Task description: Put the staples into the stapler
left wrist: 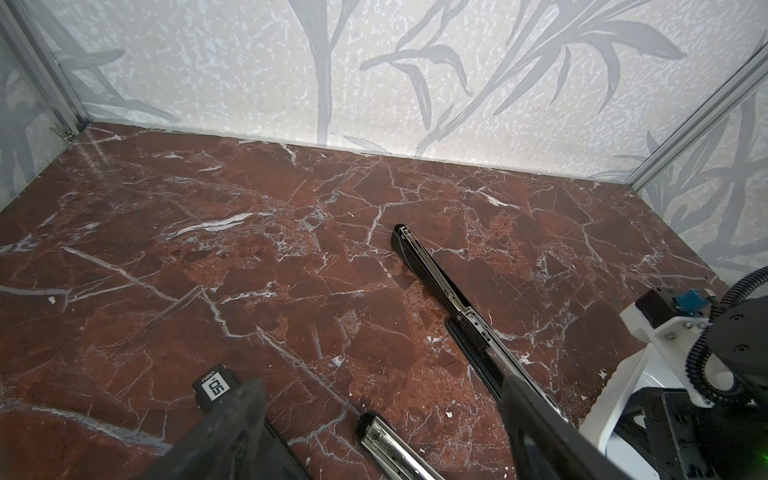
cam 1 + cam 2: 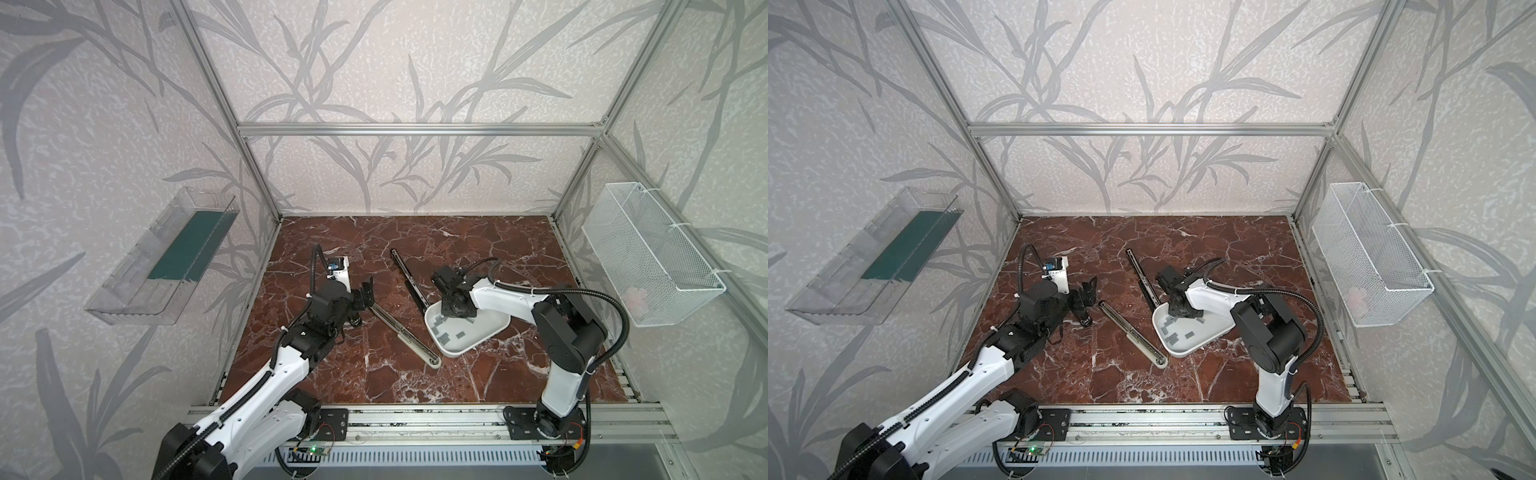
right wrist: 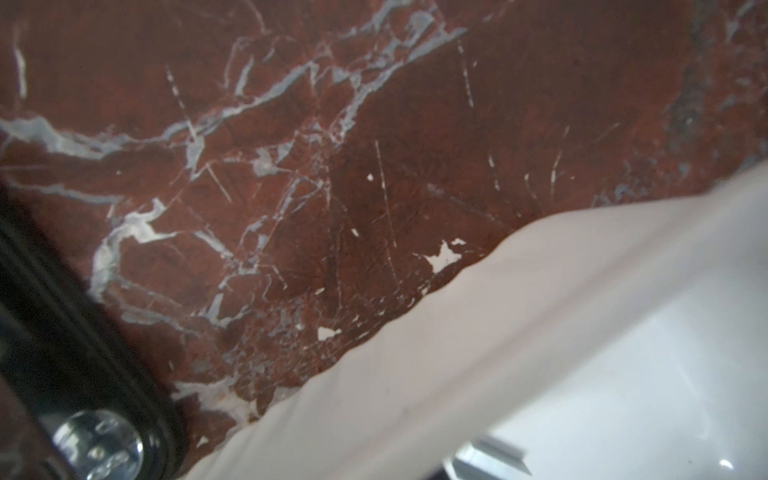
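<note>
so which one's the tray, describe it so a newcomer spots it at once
Start at the red marble table; right of its middle, beside the opened stapler, sits the tray. It is the only white, shallow, rounded dish there, with small grey staples scattered inside.

Grey-leafed wallpaper (image 2: 374, 62) lines an aluminium frame (image 2: 419, 129) around a red-brown marble floor (image 2: 415, 382). At nine o'clock hangs a clear bin (image 2: 137, 282); at three, a white wire basket (image 2: 648, 249), perhaps holding something pale.

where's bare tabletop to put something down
Free: the far strip of table along the back wall, and the near strip between the stapler tip and front rail. Crowded: the middle, where left arm, open stapler, tray and right arm sit close.
</note>
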`<state>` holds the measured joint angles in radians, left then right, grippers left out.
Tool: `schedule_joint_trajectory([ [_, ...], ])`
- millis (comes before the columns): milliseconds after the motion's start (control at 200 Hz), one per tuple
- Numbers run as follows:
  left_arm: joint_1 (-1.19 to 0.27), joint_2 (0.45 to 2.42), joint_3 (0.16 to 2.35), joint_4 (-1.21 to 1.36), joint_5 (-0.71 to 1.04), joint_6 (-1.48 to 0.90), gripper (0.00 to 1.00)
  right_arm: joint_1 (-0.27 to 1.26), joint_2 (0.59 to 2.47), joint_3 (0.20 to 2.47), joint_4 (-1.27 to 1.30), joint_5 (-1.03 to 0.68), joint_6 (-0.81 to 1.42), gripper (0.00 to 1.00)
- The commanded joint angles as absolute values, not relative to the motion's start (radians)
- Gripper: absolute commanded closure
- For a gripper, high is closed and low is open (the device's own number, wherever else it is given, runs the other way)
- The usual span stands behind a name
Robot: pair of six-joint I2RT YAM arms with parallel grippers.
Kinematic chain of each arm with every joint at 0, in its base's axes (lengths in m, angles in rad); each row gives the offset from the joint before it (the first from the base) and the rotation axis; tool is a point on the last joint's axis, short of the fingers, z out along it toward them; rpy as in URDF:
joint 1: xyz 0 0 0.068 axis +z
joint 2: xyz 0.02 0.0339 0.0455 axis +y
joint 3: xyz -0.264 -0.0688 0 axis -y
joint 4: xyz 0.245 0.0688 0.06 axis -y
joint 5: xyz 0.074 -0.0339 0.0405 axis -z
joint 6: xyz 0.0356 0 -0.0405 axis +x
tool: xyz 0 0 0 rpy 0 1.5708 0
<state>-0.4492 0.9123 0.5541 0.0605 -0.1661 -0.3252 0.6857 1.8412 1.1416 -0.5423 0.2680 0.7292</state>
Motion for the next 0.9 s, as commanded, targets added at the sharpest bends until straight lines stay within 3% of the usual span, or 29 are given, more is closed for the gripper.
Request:
schedule_joint_trajectory([
  [0, -0.443, 0.907, 0.552, 0.062, -0.166, -0.324, 0.1, 0.699, 1.802, 1.137, -0.534, 0.263, 0.589, 0.84],
  [210, -0.439, 0.908, 0.558, 0.051, -0.166, -0.321, 0.1, 0.734, 1.713, 1.088, -0.521, 0.279, 0.451, 0.84],
  [420, -0.407, 0.926, 0.583, 0.0, -0.135, -0.355, 0.1, 0.834, 1.503, 1.013, -0.477, 0.318, 0.289, 0.84],
  [895, -0.378, 0.913, 0.577, -0.092, -0.104, -0.722, 0.16, 1.076, 1.307, 0.852, -0.294, 0.098, 0.098, 0.84],
])
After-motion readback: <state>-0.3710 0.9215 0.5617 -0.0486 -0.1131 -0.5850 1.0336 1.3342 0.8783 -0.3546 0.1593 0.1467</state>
